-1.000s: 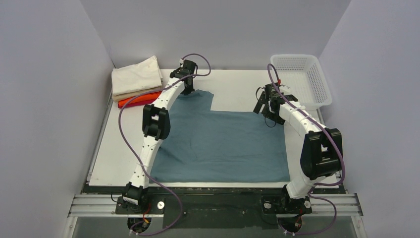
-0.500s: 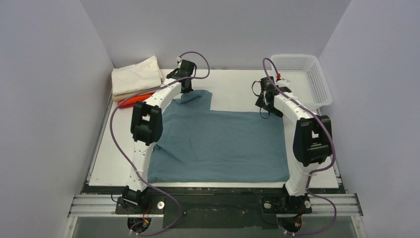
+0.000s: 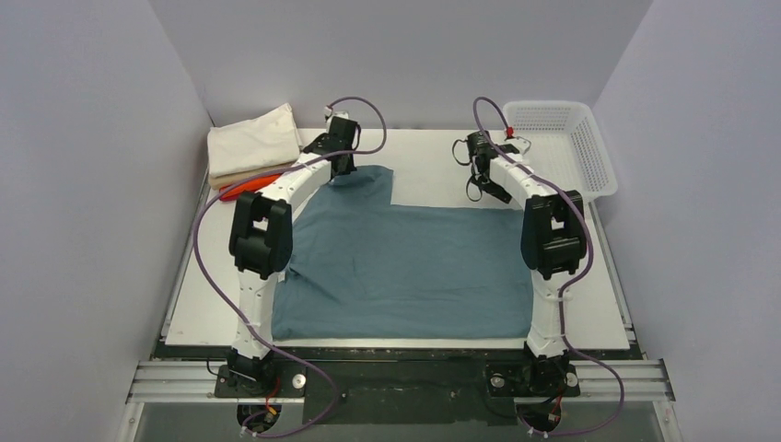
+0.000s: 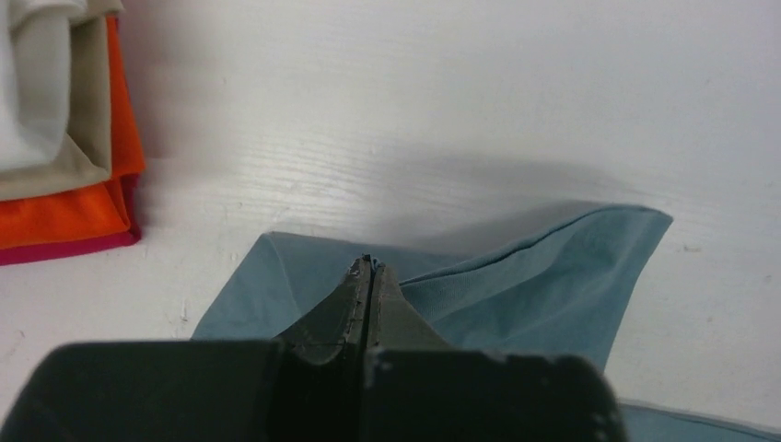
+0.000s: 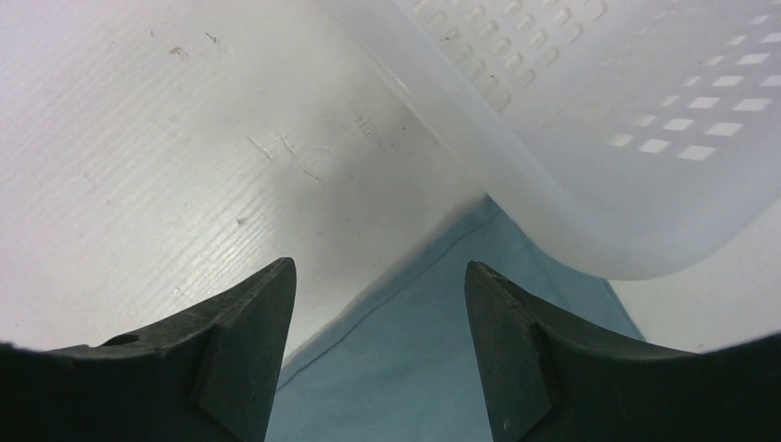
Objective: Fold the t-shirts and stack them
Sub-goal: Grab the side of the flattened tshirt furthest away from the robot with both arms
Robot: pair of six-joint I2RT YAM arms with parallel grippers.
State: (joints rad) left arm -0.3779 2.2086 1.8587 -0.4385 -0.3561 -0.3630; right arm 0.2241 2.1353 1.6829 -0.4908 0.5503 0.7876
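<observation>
A large teal-blue t-shirt [image 3: 414, 267] lies spread flat over the white table. My left gripper [image 3: 343, 168] is at its far left corner, shut on the cloth there. In the left wrist view the shut gripper [image 4: 368, 262] pinches a raised fold of that teal shirt [image 4: 553, 276]. My right gripper [image 3: 488, 189] hovers open over the shirt's far right edge. The right wrist view shows the open gripper [image 5: 379, 265] with the teal hem [image 5: 442, 368] below, not touching the fingers [image 5: 249, 341]. Folded cream [image 3: 253, 143] and orange [image 3: 258, 182] t-shirts are stacked at the far left.
A white mesh basket [image 3: 553, 107] stands at the far right corner, its wall [image 5: 626, 138] close beside my right gripper. The stack's cream [image 4: 37, 92], orange [image 4: 64, 212] and red [image 4: 64, 250] layers sit just left of my left gripper. Grey walls enclose the table [image 3: 442, 166].
Both arms have reached farther back. The left gripper dragged the shirt's corner up. The right gripper moved farther back and its jaws narrowed.
</observation>
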